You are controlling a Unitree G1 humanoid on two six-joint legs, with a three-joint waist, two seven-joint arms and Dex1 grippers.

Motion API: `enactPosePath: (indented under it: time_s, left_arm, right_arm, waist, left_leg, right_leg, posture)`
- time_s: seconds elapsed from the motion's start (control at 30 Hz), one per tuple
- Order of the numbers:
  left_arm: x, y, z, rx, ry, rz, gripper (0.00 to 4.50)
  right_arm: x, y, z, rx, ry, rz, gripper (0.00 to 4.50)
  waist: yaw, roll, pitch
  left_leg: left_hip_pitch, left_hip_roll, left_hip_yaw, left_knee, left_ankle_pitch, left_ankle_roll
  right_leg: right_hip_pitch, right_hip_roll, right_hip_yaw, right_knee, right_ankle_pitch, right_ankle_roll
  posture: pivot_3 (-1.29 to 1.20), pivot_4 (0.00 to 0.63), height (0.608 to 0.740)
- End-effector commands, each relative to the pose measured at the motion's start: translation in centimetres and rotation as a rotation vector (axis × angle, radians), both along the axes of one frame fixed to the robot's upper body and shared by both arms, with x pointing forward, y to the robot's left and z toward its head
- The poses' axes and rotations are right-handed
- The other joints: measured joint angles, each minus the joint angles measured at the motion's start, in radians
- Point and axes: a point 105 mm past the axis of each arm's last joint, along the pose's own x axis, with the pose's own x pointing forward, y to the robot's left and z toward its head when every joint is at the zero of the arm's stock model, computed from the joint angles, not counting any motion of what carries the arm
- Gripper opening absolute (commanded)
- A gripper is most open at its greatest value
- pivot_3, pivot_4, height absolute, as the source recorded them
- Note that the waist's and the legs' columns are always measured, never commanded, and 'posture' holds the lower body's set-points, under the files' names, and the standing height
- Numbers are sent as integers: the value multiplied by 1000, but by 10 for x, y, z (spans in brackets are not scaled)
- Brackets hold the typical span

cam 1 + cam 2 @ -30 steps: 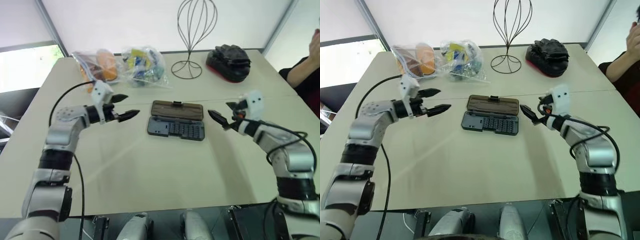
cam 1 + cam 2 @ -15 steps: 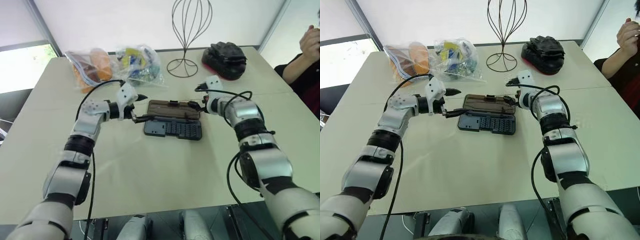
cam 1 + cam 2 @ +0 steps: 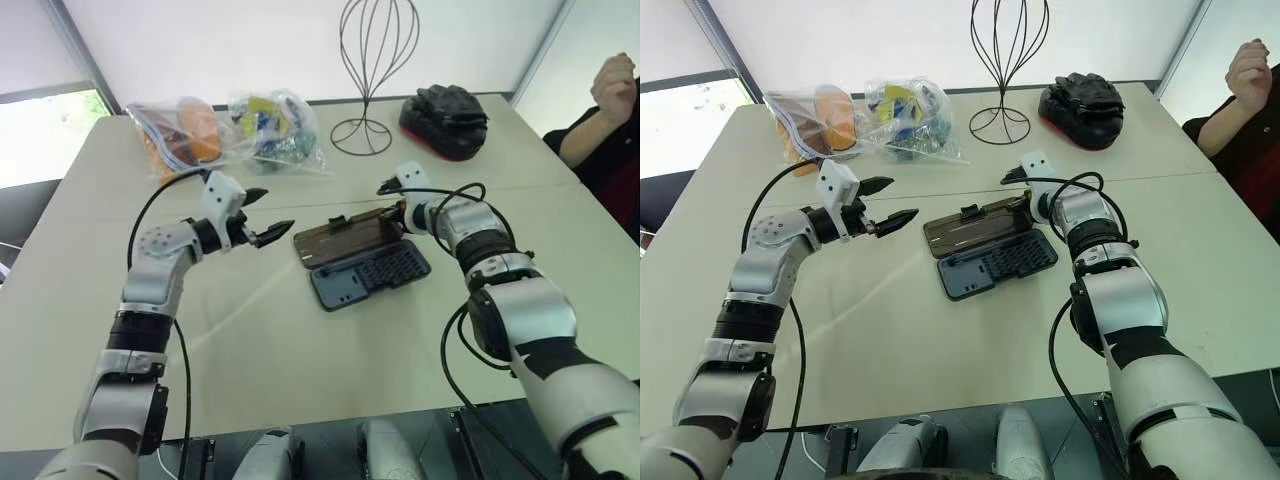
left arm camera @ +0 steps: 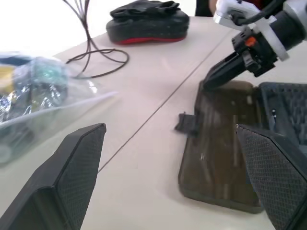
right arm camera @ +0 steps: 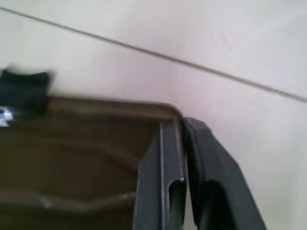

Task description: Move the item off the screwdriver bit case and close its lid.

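With nothing resting on the screwdriver bit case (image 3: pixel 988 253), pinching the lid (image 3: pixel 343 235) corner in right gripper (image 4: pixel 214 78) for folding shut; left gripper (image 3: pixel 886 203) hovering spread beside, likely for steadying

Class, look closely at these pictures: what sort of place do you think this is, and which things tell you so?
Probably an indoor test or demonstration room: a plain beige table holding unrelated props, namely a wire stand, bagged items and an open screwdriver bit case.

Silver jointed arms, black cables, white wrist housings, black-fingered left end effector (image 3: pixel 268 215)
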Motion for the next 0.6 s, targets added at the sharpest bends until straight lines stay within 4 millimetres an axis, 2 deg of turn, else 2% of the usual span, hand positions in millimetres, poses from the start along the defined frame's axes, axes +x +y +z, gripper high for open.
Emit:
enactPosePath:
  time_s: [0.03, 0.17, 0.33, 0.47, 0.6]
  left_arm:
    - [-3, 0, 16, -19, -55, 1, 4500]
    - [-2, 2, 17, -14, -56, 7, 4500]
    - [-5, 1, 10, -9, -38, 5, 4500]
    - [-11, -4, 3, -6, -10, -27, 4500]
    - [-24, -7, -1, 3, 28, -82, 4500]
  right_arm:
    - [-9, -15, -27, -15, 99, -86, 18]
    - [-5, -21, -13, 54, 81, -164, 18]
    - [-6, -30, 19, 118, 100, -275, 18]
    - [-31, -18, 32, 146, 118, -279, 18]
    - [-63, -3, 31, 153, 116, -268, 18]
  waist:
    - [-1, 0, 0]
    - [3, 0, 0]
    - [20, 1, 1]
    - [24, 1, 1]
    - [17, 1, 1]
  left_leg:
    - [0, 0, 0, 0, 0, 0]
    - [3, 0, 0, 1, 0, 0]
    - [4, -1, 0, 3, 0, 0]
    - [-1, -1, -1, 9, 0, 0]
    - [-9, -1, 0, 10, 0, 0]
  right_leg:
    - [1, 0, 0, 0, 0, 0]
    - [4, 0, 0, 0, 0, 0]
    - [5, -1, 0, 0, 0, 0]
    - [1, -1, 0, 1, 0, 0]
    - [-9, -2, 1, 6, 0, 0]
  posture:
    - [0, 150, 740]
    - [0, 150, 740]
    - [0, 150, 740]
    - [0, 150, 740]
    - [0, 150, 740]
